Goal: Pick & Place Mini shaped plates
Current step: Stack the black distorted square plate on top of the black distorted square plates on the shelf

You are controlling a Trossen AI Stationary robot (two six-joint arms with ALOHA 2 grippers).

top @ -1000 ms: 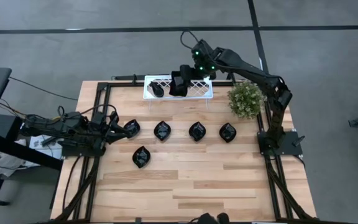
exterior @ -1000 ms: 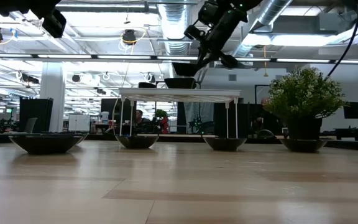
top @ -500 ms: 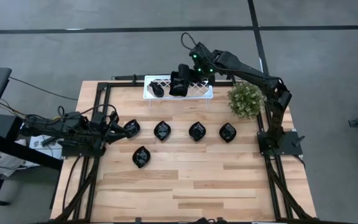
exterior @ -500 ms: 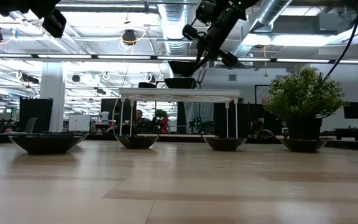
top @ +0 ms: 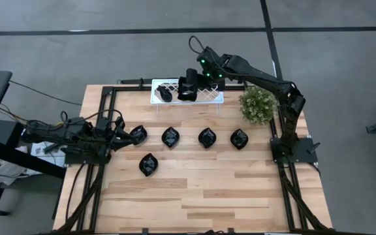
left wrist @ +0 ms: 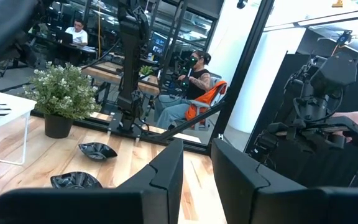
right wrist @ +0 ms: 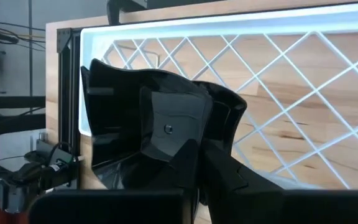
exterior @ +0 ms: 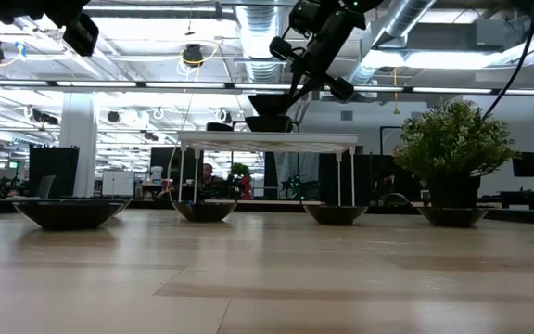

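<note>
The step in hand looks like the placing of 1 glossy black mini shaped plate (right wrist: 160, 124) onto the white lattice wire rack (top: 209, 95) at the far edge of the pale wooden counter (top: 194, 189). The right end effector (top: 188, 87) hangs over the rack's middle, and in the right wrist view its dark fingers (right wrist: 185, 165) pinch the near rim of that plate, which sits low over the white lattice. In the low view the plate (exterior: 269, 122) appears to rest on, or just above, another black plate on the rack; contact cannot be told for certain. 1 more black plate (top: 166, 94) already lies on the rack just beside it.

My reading is that the next move calls for a clean release: the fingers must part enough to free the rim, then lift straight away so the plate is not dragged or tipped off the lattice. The plate's gloss suggests it may slide readily on the thin wires.

The right arm reaches from its base at the counter's right side, past the small green potted plant (top: 258, 104), with the wrist bent down toward the rack.

5 more black plates remain on the counter: 4 in a row (top: 207, 138) and 1 nearer (top: 149, 164). The left end effector (top: 124, 134) waits at the counter's left edge, raised and level, beside the leftmost plate of that row, its fingers a little apart and grasping nothing.
</note>
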